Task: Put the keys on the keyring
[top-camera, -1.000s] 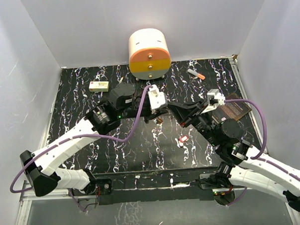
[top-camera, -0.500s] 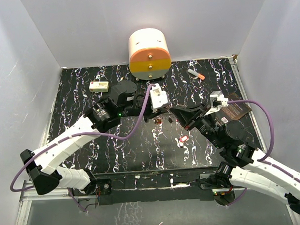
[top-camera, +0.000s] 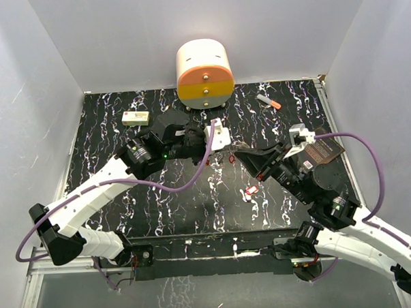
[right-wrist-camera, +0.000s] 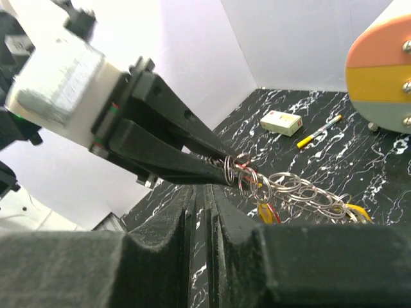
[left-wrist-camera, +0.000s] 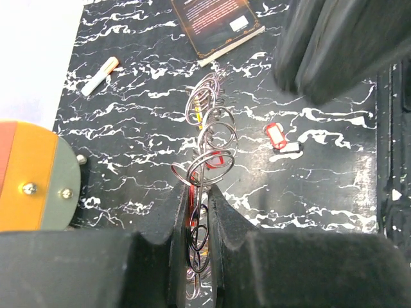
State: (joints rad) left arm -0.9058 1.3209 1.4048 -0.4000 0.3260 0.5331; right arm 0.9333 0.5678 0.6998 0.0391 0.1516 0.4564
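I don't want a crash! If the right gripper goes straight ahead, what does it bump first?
Probably the rings pinched in the left gripper. They hang right ahead of the right gripper, though depth is hard to judge.

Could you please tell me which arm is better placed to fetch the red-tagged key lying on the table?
Right. The left gripper has its jaws clamped on the chain of rings; the right gripper holds nothing visible, and the red-tagged key lies nearer to it.
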